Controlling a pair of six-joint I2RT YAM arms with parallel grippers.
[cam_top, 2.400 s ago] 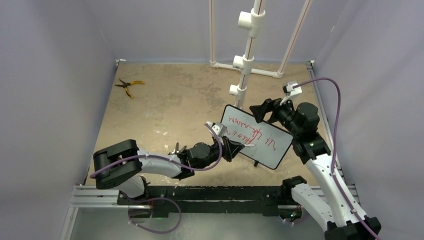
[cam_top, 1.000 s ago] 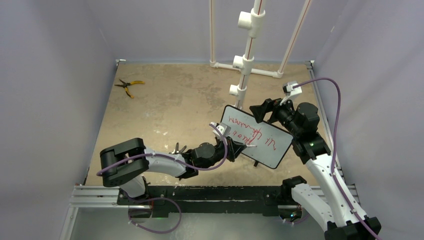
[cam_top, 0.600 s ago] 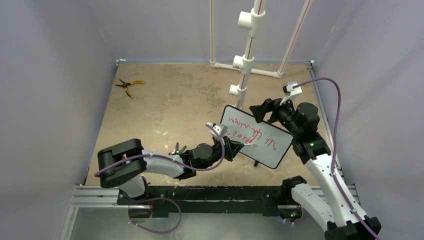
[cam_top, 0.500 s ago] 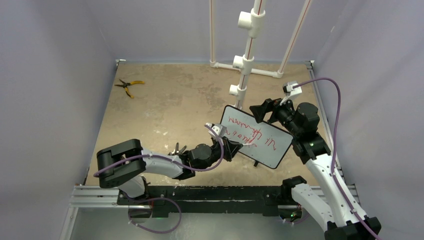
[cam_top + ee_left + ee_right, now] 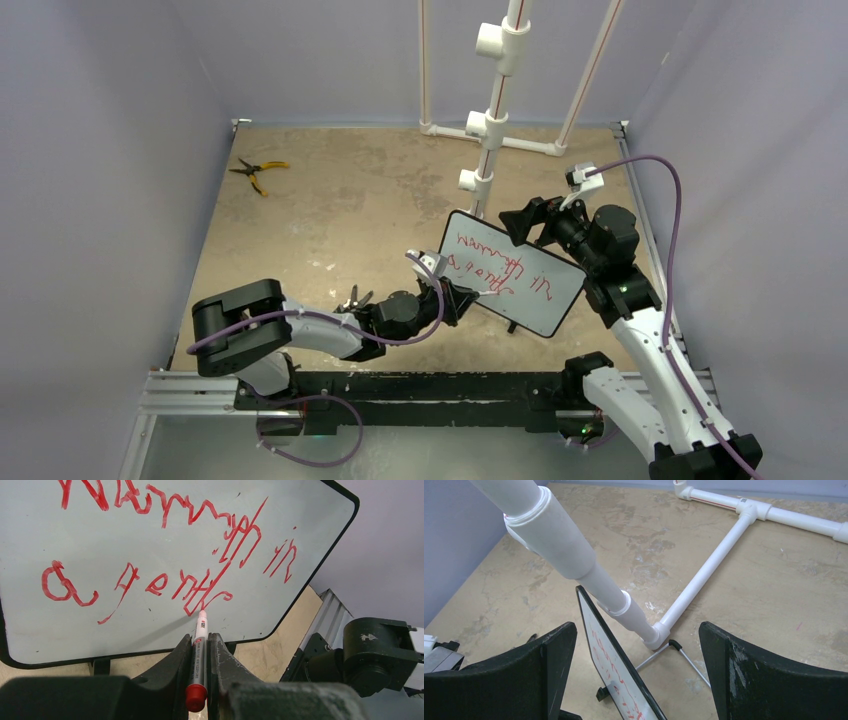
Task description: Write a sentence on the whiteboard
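1. The left arm lies low and reaches to the right. The left gripper (image 5: 200,638) is closed tightly on a red marker (image 5: 199,656), whose tip touches the whiteboard (image 5: 548,308).
2. The right gripper (image 5: 527,222) is behind the board's top edge, with its jaws wide apart and holding nothing.
3. The board stands tilted, right of centre, with a pipe stand (image 5: 489,135) just behind it. The sentence (image 5: 497,264) fills two lines, and a bare strip is left along the lower edge.

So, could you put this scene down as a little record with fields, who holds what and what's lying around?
left gripper: shut on red marker, tip on the whiteboard
right gripper: open, straddling the whiteboard's far edge
sentence: two lines of red scrawl, illegible
elsewhere: yellow-handled pliers, far left of table; white pipe frame behind the whiteboard
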